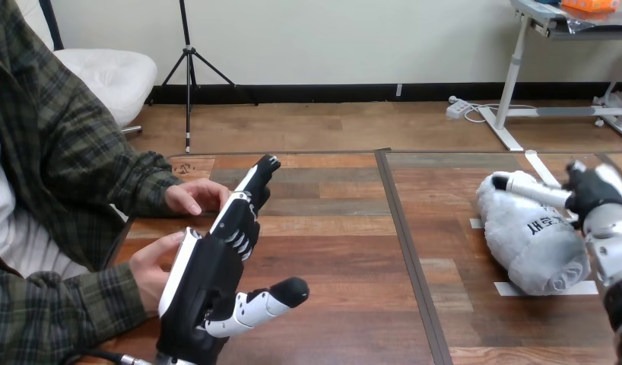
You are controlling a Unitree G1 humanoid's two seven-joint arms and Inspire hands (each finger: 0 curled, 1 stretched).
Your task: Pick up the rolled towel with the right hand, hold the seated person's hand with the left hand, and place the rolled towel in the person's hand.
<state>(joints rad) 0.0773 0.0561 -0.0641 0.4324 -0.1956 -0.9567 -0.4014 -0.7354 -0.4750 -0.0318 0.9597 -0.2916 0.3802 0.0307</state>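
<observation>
right robot hand [595, 196] on far end of rolled towel [532, 243]; we can't tell if it's gripping | towel on worktop [331, 251], just left of that hand, long axis far-left to near-right | left robot hand [209, 266] released, well apart from it, the person's hand [150, 268] just beside on its left

Left hand [205, 277] partly hides person's nearer hand [146, 268]

Open tabletop [346, 251] between left robot hand [209, 274] and towel [532, 236]
</observation>
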